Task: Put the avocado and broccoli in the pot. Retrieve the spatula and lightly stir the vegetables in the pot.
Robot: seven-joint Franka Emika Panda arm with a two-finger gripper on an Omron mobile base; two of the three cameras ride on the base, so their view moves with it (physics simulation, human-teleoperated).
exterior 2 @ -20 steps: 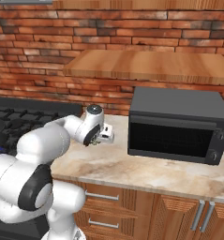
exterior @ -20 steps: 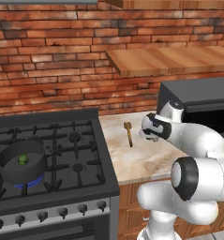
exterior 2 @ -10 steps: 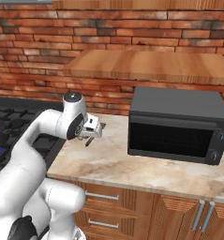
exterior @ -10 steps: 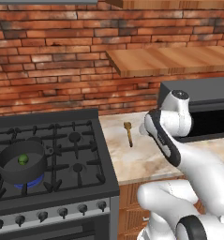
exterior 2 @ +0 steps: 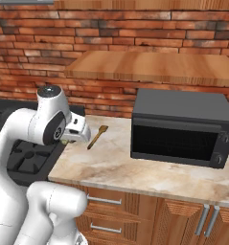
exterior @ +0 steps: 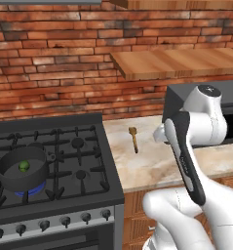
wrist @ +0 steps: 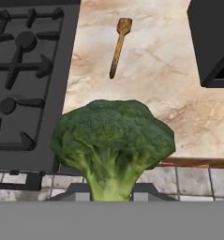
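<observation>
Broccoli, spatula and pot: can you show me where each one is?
Broccoli (wrist: 113,136), hand view, on its lumpy head.
Spatula (exterior: 134,139), left base view, on its handle.
Pot (exterior: 9,176), left base view, on its front wall.

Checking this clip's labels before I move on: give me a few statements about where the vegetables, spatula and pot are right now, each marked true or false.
1. The broccoli is held in the jaws, above the counter's front edge. True.
2. The avocado already lies in the pot. True.
3. The spatula is in the pot. False: it lies on the marble counter, between the stove and the microwave.
4. The pot stands on the counter beside the microwave. False: it stands on a front left burner of the stove.
</observation>
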